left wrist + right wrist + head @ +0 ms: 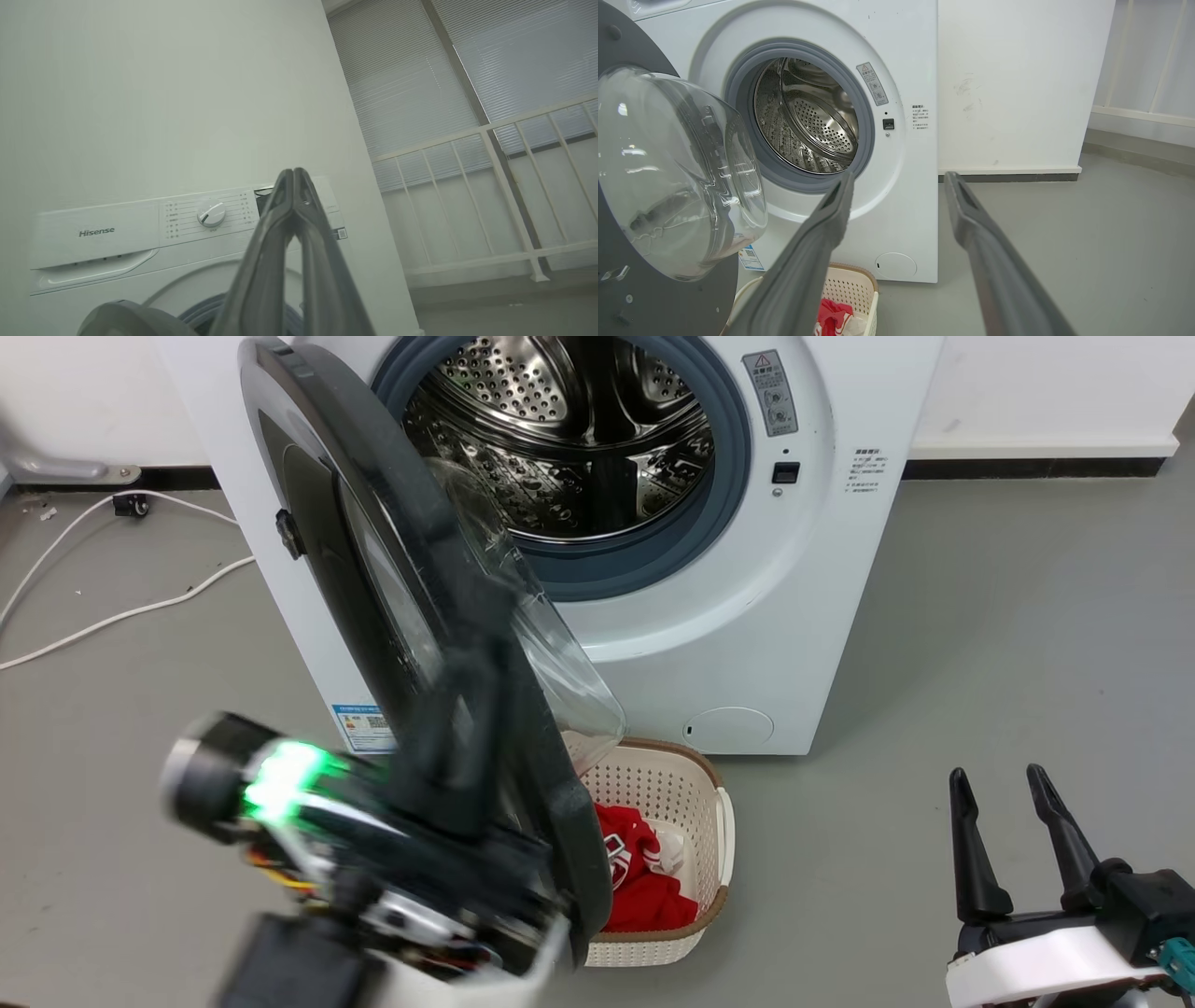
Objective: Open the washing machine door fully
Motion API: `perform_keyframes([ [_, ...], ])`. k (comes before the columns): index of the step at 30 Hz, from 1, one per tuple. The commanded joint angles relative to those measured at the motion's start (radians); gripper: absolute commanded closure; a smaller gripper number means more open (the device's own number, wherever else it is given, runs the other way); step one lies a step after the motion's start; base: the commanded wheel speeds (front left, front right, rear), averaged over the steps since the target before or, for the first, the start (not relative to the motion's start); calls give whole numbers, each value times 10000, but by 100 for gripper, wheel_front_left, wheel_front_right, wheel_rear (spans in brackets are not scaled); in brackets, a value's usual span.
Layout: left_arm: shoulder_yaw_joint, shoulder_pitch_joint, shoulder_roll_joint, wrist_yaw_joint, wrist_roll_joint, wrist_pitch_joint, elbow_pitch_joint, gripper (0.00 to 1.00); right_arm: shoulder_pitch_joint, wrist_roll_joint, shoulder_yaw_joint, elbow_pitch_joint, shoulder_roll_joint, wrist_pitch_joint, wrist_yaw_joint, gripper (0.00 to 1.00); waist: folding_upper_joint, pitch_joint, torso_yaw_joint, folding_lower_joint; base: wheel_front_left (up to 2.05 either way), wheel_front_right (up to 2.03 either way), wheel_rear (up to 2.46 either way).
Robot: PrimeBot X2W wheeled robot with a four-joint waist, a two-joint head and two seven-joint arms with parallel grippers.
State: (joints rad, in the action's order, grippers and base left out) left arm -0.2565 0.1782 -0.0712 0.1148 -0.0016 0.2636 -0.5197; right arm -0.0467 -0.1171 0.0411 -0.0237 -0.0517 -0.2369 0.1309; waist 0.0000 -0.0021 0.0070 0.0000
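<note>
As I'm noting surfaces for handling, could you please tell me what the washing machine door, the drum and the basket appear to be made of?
The washing machine door: glossy black rim, probably plastic, around a clear domed bowl, likely glass, given its reflections. The drum: shiny perforated metal, seemingly stainless steel. The basket: cream perforated plastic, matte, with a brown rim.

Bright, even light — left gripper (pixel 471 691) blurred — soft shadows.

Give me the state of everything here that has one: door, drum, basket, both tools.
washing machine door: partly open, swung outward
drum: exposed, no laundry visible
basket: holds red clothing
left tool: shut
right tool: open, empty
</note>
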Motion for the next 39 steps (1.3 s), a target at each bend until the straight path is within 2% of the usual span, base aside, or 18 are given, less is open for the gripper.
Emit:
perform_keyframes([
  [1, -448, -216, -102, 63, -102, 14, 233, 100, 107, -62, -3, -22, 28, -40, -3, 0, 0, -7, -2, 0, 0, 0, 0],
  [6, -2011, -858, -542, 123, -369, 0, 1461, 100, 121, -84, -92, -131, 28, -23, -3, 0, 0, -45, -70, 0, 0, 0, 0],
  [14, -2724, -2220, -882, 121, -850, -323, 3282, 100, 116, -302, -166, -304, 27, -55, -3, 0, 0, -60, -116, 0, 0, 0, 0],
  [19, -2691, -2457, -814, 67, -1186, -451, 4540, 100, 161, -363, -200, -372, 27, -64, -3, 0, 0, -41, -90, 0, 0, 0, 0],
  [30, -2588, -876, -108, -19, -1555, -64, 6108, 100, 263, -460, -239, -430, 27, -46, -3, 0, 0, 148, -121, 0, 0, 0, 0],
  [34, -2397, -302, 59, -482, -1669, 11, 6854, 100, 335, -578, -389, -512, 27, -81, -4, 0, 0, 246, -234, 0, 0, 0, 0],
  [39, -2091, -251, 79, -924, -1721, 11, 6794, 100, 341, -711, -449, -629, 27, -109, -3, 0, 0, 288, -234, 0, 0, 0, 0],
])
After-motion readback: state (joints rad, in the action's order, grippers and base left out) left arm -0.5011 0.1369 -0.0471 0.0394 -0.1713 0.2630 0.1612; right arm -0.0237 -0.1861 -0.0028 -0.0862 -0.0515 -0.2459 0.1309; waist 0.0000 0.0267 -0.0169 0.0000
